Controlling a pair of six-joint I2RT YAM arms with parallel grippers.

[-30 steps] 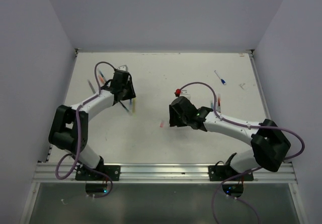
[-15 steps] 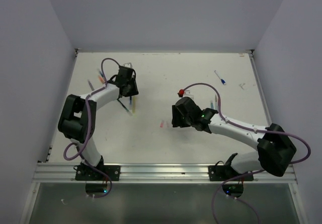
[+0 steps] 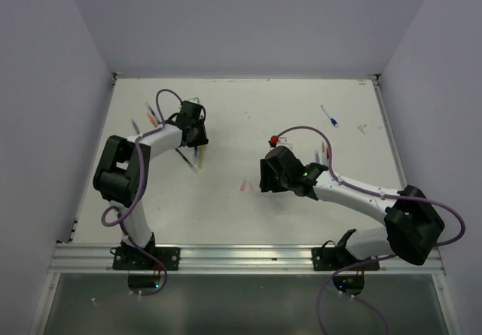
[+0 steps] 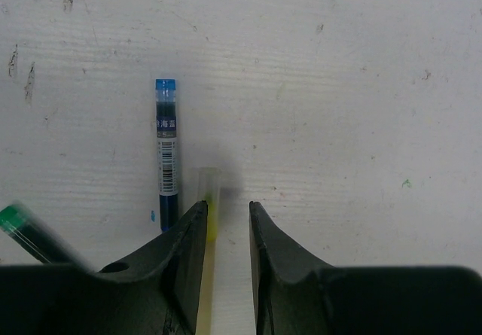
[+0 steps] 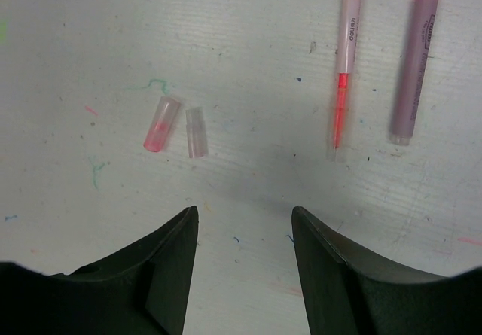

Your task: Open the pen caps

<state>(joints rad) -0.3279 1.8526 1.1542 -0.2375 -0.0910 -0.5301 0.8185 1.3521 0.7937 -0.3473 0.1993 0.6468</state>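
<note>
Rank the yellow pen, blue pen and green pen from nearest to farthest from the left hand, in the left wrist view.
1. yellow pen: between the fingers of the left hand.
2. blue pen: just picture-left of them.
3. green pen: far left edge.

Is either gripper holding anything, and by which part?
Nothing gripped yet. The left gripper stands open astride the yellow pen, just below its clear cap; the right gripper is open and empty.
</note>
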